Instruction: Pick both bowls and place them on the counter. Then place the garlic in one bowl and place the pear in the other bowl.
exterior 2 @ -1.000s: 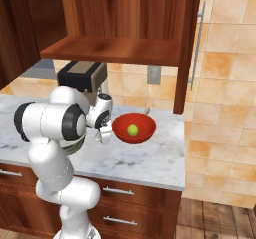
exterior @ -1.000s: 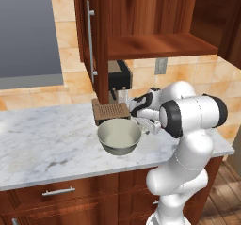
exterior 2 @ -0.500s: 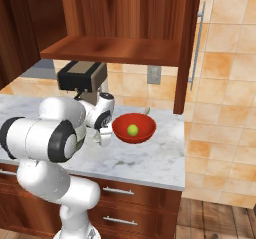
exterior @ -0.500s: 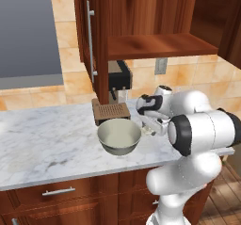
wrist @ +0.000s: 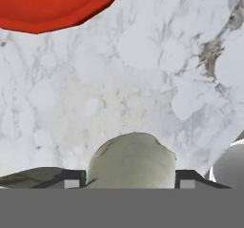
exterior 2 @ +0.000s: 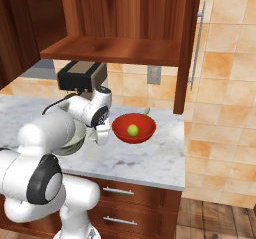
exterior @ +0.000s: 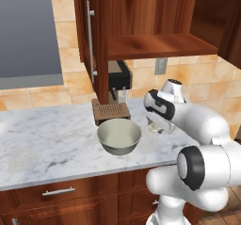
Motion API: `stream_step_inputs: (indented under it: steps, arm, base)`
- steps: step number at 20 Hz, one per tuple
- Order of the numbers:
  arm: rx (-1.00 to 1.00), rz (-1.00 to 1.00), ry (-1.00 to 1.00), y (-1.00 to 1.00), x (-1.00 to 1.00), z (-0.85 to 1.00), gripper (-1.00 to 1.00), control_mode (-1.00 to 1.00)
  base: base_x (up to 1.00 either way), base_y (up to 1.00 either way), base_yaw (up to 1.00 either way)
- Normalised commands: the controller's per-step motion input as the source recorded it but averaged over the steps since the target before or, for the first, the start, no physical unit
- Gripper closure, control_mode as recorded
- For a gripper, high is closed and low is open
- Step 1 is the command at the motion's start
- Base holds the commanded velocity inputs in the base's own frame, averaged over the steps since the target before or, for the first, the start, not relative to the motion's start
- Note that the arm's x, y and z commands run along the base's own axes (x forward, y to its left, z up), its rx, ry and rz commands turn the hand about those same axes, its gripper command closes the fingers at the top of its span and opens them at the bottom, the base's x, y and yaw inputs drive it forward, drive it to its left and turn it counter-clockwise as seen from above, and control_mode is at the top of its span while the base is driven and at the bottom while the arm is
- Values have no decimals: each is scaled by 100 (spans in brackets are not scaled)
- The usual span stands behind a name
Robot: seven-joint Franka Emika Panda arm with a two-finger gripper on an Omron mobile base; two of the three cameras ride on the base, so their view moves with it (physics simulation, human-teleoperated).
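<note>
**Garlic held between the fingers, between the two bowls**

While the deep grey-beige bowl with its cream inside (exterior: 119, 136) sits on the white grey-veined marble counter (exterior: 42, 144) in front of a brown slatted block (exterior: 111, 112), the two-finger gripper (exterior 2: 102, 134) hangs just to its right, pointing down at the slab. In the hand view the pale whitish-tan garlic bulb (wrist: 132, 161) sits between the two dark fingertips (wrist: 66, 178), so the claw is closed on it, above bare marble. Right of the gripper, the shallow glossy red bowl (exterior 2: 133, 128) rests on the counter with the small yellow-green pear (exterior 2: 132, 130) inside it. Beyond, a grey wall socket (exterior 2: 153, 75) sits on the tan tiles.
</note>
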Motion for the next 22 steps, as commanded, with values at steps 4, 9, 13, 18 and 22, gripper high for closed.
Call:
stream_step_inputs:
  steps: [4,9,13,18,22]
  arm:
    - [0,7,-9,0,-38,63,100,-100]
    - [1,7,-20,22,-15,46,100,-100]
    - [1,9,-21,40,-5,31,100,-100]
    - [0,5,-7,47,-2,19,100,-100]
    - [0,5,0,46,-3,7,100,-100]
  base:
    - [0,0,0]
    - [0,0,0]
    - [0,0,0]
    - [0,0,0]
    - [0,0,0]
